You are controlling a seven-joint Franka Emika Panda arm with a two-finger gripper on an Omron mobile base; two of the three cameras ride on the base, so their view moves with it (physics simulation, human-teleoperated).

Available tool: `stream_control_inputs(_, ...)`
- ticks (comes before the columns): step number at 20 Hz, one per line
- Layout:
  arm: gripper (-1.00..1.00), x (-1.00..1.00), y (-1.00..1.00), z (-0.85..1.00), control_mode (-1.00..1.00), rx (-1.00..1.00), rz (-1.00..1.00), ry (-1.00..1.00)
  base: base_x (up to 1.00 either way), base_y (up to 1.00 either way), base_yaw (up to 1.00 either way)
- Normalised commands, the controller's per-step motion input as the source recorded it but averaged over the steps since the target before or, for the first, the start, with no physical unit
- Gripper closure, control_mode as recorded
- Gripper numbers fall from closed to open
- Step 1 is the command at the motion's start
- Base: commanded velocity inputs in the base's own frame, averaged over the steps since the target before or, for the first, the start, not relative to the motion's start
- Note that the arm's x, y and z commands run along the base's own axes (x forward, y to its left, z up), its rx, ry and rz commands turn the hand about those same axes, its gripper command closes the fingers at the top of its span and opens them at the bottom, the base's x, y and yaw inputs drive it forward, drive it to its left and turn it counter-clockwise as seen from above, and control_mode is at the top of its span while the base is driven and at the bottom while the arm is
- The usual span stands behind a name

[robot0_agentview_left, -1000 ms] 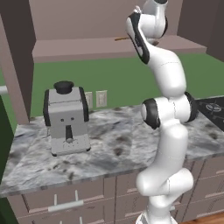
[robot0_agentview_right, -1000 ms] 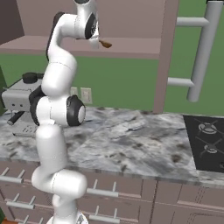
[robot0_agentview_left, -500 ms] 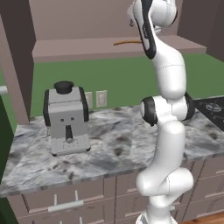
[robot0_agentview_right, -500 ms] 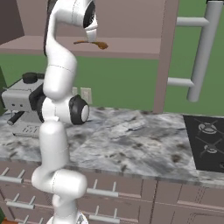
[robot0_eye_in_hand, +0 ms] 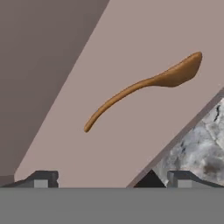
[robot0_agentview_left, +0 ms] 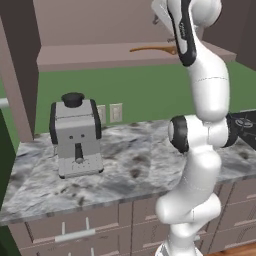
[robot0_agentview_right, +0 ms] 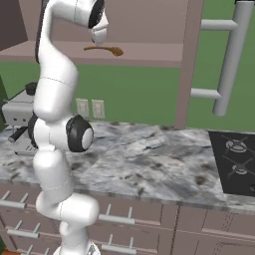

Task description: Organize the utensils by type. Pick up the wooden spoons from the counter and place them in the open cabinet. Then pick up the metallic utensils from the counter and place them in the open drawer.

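In the left base view, my arm rises high to the open cabinet, and the orange-brown wooden spoon (robot0_agentview_left: 152, 49) lies on the cabinet shelf (robot0_agentview_left: 90, 55), just left of my hand. A coffee machine (robot0_agentview_left: 75, 135) stands on the counter (robot0_agentview_left: 125, 170) below.

In the right base view, the spoon (robot0_agentview_right: 105, 49) lies flat on the shelf, just below my hand.

In the hand view, my gripper (robot0_eye_in_hand: 111, 178) has its fingertips wide apart and holds nothing. The spoon (robot0_eye_in_hand: 144, 89) lies alone on the shelf ahead of them.
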Motion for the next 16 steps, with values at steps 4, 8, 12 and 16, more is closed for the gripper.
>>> stream_control_inputs(4, -1.0, -0.17, -0.29, -0.96, -1.0, 0.39, 0.11, 0.32, 0.0, 0.0, 0.0)
stream_control_inputs(8, -1.0, -0.46, 0.03, -0.46, -1.0, 0.02, 0.09, 0.47, 0.0, 0.0, 0.0)
stream_control_inputs(12, -1.0, -1.0, 0.41, -0.05, -1.0, -0.13, 0.03, -0.14, 0.0, 0.0, 0.0)
stream_control_inputs(16, -1.0, -1.0, 0.49, -0.77, -1.0, -0.3, 0.0, -0.49, 0.0, 0.0, 0.0)
